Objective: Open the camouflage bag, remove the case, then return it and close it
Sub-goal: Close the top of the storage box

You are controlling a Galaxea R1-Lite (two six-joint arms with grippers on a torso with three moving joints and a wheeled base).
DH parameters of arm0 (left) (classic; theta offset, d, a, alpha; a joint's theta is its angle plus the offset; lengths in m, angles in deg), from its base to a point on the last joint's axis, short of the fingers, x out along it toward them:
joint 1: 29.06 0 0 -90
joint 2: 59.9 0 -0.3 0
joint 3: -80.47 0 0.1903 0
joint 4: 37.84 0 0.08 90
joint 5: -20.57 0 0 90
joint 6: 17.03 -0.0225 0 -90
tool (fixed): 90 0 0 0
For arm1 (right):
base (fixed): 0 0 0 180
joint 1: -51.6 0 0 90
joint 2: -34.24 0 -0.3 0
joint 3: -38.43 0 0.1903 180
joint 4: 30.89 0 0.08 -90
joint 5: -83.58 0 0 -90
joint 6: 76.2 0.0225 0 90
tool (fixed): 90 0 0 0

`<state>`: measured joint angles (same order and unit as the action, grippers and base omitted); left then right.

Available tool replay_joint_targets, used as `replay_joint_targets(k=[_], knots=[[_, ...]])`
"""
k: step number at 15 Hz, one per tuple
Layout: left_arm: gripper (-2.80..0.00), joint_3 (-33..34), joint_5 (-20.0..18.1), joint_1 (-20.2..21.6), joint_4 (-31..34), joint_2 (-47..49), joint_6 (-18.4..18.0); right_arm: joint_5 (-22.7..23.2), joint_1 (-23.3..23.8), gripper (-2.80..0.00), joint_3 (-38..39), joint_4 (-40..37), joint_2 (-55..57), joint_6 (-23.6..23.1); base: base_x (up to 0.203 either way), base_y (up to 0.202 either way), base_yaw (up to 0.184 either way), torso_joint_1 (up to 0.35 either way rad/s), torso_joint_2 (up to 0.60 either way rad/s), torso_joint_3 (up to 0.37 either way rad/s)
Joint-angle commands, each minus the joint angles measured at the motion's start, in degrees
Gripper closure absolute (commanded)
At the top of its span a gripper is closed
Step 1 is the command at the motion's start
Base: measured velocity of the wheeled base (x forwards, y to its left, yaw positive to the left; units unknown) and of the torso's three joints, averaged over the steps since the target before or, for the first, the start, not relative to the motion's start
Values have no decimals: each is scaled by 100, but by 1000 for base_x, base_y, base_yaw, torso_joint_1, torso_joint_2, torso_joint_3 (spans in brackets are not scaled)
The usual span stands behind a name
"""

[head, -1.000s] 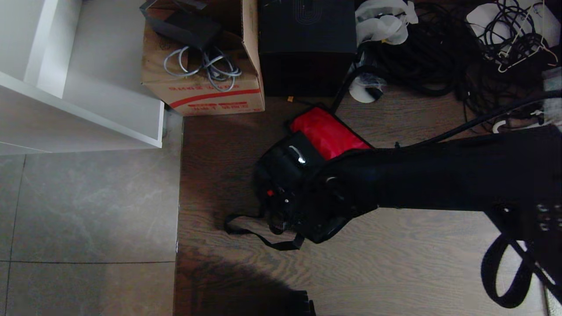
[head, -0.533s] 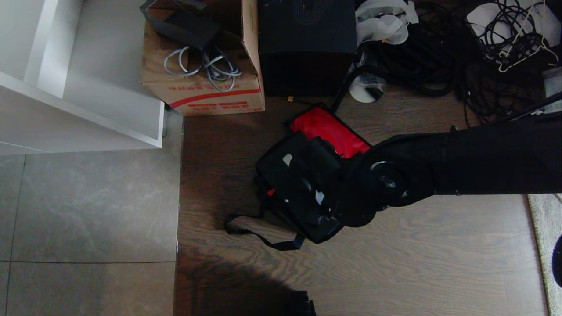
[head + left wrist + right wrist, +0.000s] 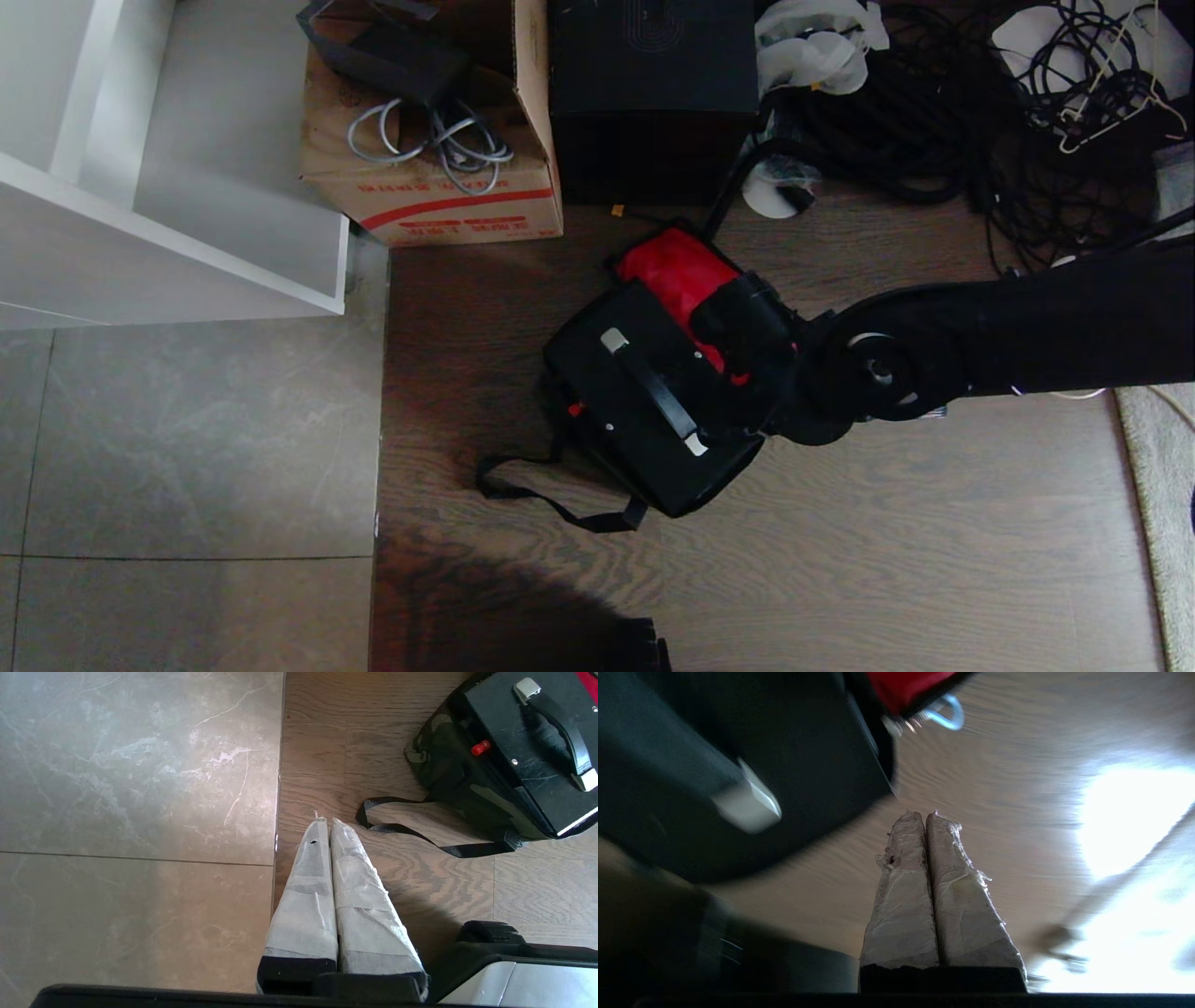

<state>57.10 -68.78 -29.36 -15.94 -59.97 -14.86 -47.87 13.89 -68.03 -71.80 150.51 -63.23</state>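
Observation:
The camouflage bag [image 3: 446,767] lies open on the wood floor, its red-lined lid [image 3: 677,266] flipped back. The black case [image 3: 644,397] sits in the bag with its handle and silver handle ends facing up. It also shows in the left wrist view [image 3: 528,751] and the right wrist view [image 3: 784,742]. My right arm reaches in from the right, its wrist [image 3: 747,317] over the lid's near edge beside the case. The right gripper [image 3: 924,814] is shut and empty, pointing at bare floor beyond the case's corner. The left gripper [image 3: 329,820] hangs parked and shut over the tile-wood seam.
The bag's black strap [image 3: 551,499] loops over the floor in front. Behind stand a brown cardboard box [image 3: 439,177] with cables and a tall black box [image 3: 653,103]. Tangled black cables [image 3: 934,121] fill the back right. A white shelf unit [image 3: 187,187] is at the left, a rug edge [image 3: 1158,504] at the right.
My right arm has swung off the case toward the red lid, uncovering the case's handle. The case and the bag have stayed put.

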Motion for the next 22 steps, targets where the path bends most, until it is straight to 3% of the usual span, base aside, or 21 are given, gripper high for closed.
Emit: replay_joint_targets(k=[1, 5, 8, 12, 13, 18, 22], knots=[[0, 44, 4, -4, -3, 7, 3, 245, 303, 0, 226, 577, 121, 560, 0, 0, 0, 0, 0, 0], [0, 44, 4, -2, -5, 0, 3, 676, 960, 0, 250, 745, 386, 1643, 0, 0, 0, 0, 0, 0], [0, 44, -2, 3, -3, 7, 3, 1123, 1281, 0, 222, 778, 532, 2121, 0, 0, 0, 0, 0, 0], [0, 44, 4, -6, -6, 7, 3, 2426, 1642, 0, 162, 779, 439, 3004, 0, 0, 0, 0, 0, 0], [0, 44, 4, -5, -4, 7, 3, 2614, 1753, -280, 218, 793, 383, 3236, 0, 0, 0, 0, 0, 0], [0, 44, 4, -4, -3, 7, 3, 2423, 2005, -280, 168, 49, 278, 3283, 0, 0, 0, 0, 0, 0], [0, 44, 4, 1, -3, 7, 3, 2377, 2120, -280, -106, 1278, 935, 4721, 0, 0, 0, 0, 0, 0]])
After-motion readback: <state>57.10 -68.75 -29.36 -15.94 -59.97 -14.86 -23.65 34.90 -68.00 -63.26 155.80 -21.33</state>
